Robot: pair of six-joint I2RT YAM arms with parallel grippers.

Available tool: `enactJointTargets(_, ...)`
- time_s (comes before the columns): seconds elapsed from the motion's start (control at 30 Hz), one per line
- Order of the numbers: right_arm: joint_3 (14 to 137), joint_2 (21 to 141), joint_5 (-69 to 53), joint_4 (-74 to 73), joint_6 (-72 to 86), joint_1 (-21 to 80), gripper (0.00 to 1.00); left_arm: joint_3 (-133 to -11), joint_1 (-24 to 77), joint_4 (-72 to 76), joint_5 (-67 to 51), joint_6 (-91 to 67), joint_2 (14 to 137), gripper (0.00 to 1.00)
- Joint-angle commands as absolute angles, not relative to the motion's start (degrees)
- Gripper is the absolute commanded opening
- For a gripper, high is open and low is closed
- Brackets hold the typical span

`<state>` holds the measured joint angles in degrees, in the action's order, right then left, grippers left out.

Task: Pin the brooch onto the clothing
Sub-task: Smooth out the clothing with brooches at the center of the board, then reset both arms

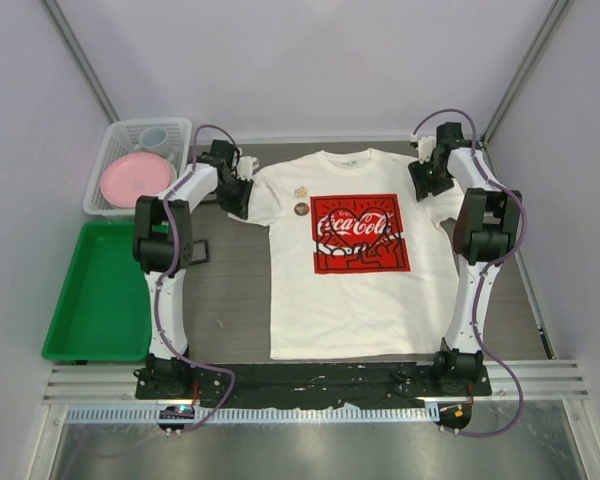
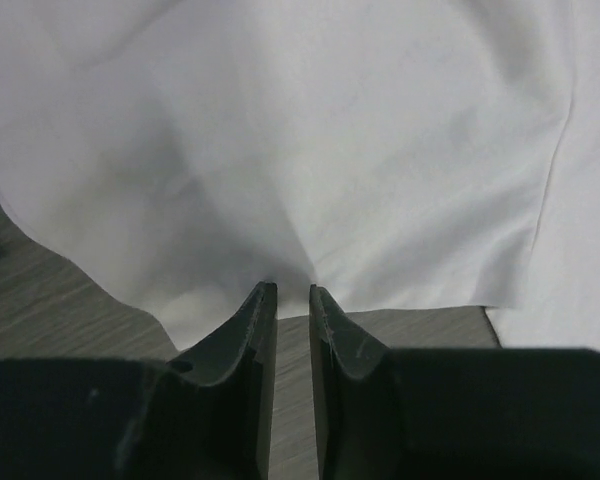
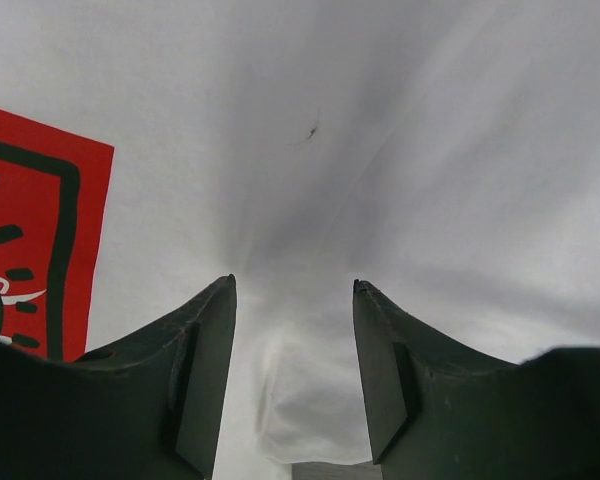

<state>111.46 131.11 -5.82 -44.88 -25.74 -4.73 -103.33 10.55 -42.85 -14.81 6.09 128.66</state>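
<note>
The dark surface (image 1: 230, 300) carries a white T-shirt (image 1: 360, 310), which lies flat in the middle of the overhead frame with its red print (image 1: 360, 233) facing up. A green tray (image 1: 90, 300) stands at the left edge.

The left pincer (image 2: 290, 290) sits at the sleeve in the upper left. Its jaws are almost together and the folds of cloth run into the tips, but it does not seem to pinch the hem. The right pincer (image 3: 293, 282) is at the other sleeve, with its jaws wide apart over the cloth and gripping nothing I can see.

A small dark round brooch (image 1: 301, 209) lies on the chest just left of the print, with a paler piece (image 1: 301, 191) just above it. I cannot tell whether either is fastened.

The step looks like spreading the sleeves flat. The next move probably calls for both pincers to draw back from the shirt.
</note>
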Motion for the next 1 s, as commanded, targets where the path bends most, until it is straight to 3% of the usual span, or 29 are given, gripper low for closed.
enactJointTargets(0.0,110.6,125.5,-6.9,-45.1,-24.2,-5.5,0.54,-98.0,10.9,-45.5,-17.5,4.0,125.0,0.2)
enactJointTargets(0.23,110.4,123.9,-6.7,-46.5,-25.0,-5.8,0.54,-91.8,11.4,-46.1,-17.3,3.4,120.4,0.17)
enactJointTargets(0.43,111.1,121.4,-7.9,-47.5,-26.5,-6.1,0.56,-98.7,9.3,-43.8,-17.3,4.0,116.9,0.46)
enactJointTargets(0.47,111.4,120.3,-9.1,-47.5,-26.5,-6.5,0.57,-100.8,8.8,-44.0,-18.1,4.1,116.7,0.61)
enactJointTargets(0.53,112.2,119.1,-10.6,-47.1,-26.0,-7.0,0.6,-107.9,8.5,-45.6,-17.4,4.1,115.9,0.67)
enactJointTargets(0.6,113.6,117.1,-14.3,-46.1,-24.9,-8.3,0.62,-112.4,8.0,-46.8,-17.0,3.7,115.1,0.87)
enactJointTargets(0.63,113.9,116.1,-15.6,-45.3,-23.0,-8.7,0.66,-115.7,7.7,-47.5,-17.4,2.8,114.6,0.89)
enactJointTargets(0.67,113.6,115.0,-17.1,-42.5,-21.9,-9.3,0.82,-117.0,7.0,-47.5,-18.3,2.2,114.1,0.92)
enactJointTargets(0.7,111.3,112.0,-20.4,-39.8,-20.3,-10.4,0.84,-117.8,6.7,-47.5,-20.0,1.5,113.5,0.99)
enactJointTargets(0.73,109.4,110.7,-20.7,-32.2,-14.3,-10.8,0.96,-118.9,6.4,-47.1,-20.0,-1.2,112.4,1.0)
enactJointTargets(0.77,105.8,109.3,-20.9,-29.3,-12.3,-11.0,1.0,-119.3,6.2,-46.9,-19.9,-2.3,112.1,1.0)
enactJointTargets(0.83,103.0,107.2,-22.5,-24.6,-9.0,-11.0,1.0,-119.6,6.0,-47.6,-19.4,-4.0,110.8,1.0)
enactJointTargets(0.97,97.1,104.4,-30.0,-30.0,-13.4,-10.6,1.0,-115.9,4.9,-50.4,-19.0,-6.6,108.6,1.0)
